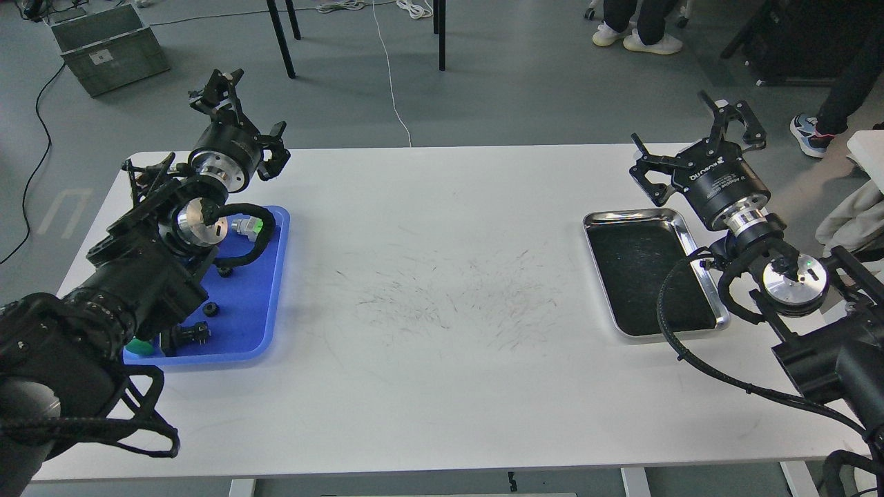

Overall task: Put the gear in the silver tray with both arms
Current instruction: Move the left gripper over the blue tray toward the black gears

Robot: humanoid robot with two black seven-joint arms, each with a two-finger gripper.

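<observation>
- Gears (195, 333): three small black parts lie on one blue tray (266, 304), far left of the silver tray (697, 245).
- Left gripper (242, 114) above the blue tray, jaws spread.
- Right gripper (697, 141) behind the silver tray, jaws spread.

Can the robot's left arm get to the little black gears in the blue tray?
Probably yes. The left gripper is open and empty, hanging above the far end of the blue tray. The small black gears lie loose there with nothing covering them, though the arm itself hides part of the tray.
</observation>
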